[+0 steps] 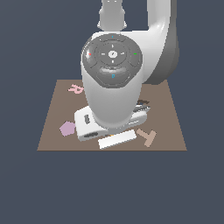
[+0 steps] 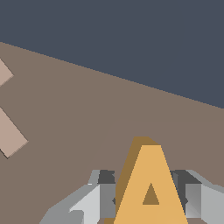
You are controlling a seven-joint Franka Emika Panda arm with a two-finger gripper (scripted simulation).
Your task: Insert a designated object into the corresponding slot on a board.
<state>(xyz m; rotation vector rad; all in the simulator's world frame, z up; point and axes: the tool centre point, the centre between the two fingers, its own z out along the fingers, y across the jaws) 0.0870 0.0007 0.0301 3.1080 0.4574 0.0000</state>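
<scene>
The orange-yellow letter A (image 2: 151,183) stands at the bottom of the wrist view, right of the middle, and my gripper (image 2: 148,194) is shut on it, with one grey finger (image 2: 103,197) pressed to each side. Behind it lies the brown board (image 2: 87,109). In the exterior view the arm's large white body covers the middle of the board (image 1: 168,118). It hides the A and the slot, and the gripper's white housing shows on both sides of the arm. The slot appears in neither view. Whether the A touches the board I cannot tell.
A tan letter T (image 1: 147,137) lies near the board's front edge on the exterior view's right, and part of it (image 2: 8,131) shows in the wrist view. A pink letter R (image 1: 76,89) and a pink pentagon (image 1: 68,128) lie on the exterior view's left.
</scene>
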